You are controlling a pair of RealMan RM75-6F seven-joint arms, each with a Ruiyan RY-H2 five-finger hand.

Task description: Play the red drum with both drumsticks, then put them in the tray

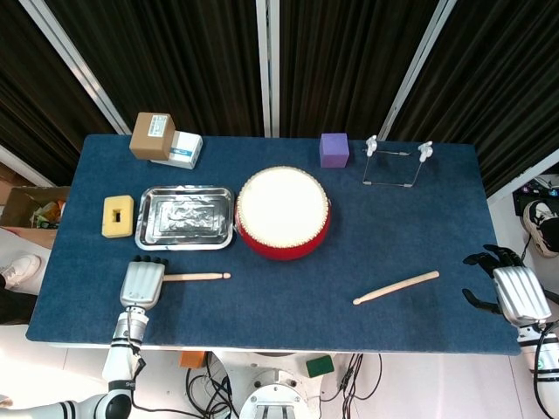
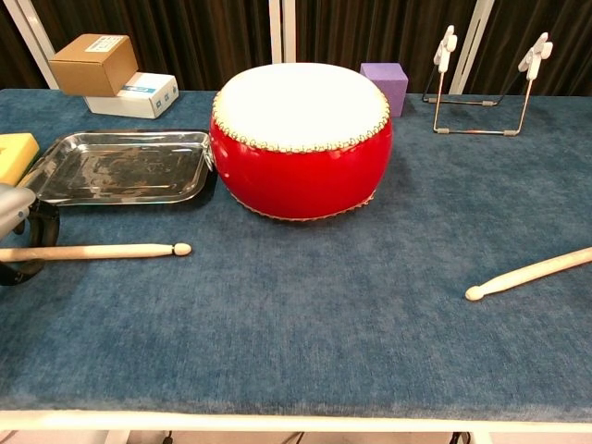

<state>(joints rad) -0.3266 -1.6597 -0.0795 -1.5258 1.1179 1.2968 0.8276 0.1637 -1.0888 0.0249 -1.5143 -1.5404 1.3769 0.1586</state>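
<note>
Blue cloth covers the tabletop (image 1: 262, 297), backed by dark curtains. At far left lies a yellow sponge (image 1: 118, 216), beside it the steel tray (image 1: 185, 217), with a brown box (image 1: 152, 135) stacked on a white box (image 1: 182, 150) behind. The left hand (image 1: 142, 284) rests near the front edge, fingers closed over the butt of the left stick (image 1: 199, 277), whose tip points right along the cloth. The red drum (image 1: 283, 212) stands just right of the tray. A purple cube (image 1: 334, 149) and a wire stand (image 1: 397, 164) sit at the back. The right stick (image 1: 396, 287) lies free, well apart from the right hand (image 1: 511, 288), which hovers at the right edge, fingers spread and holding nothing.
</note>
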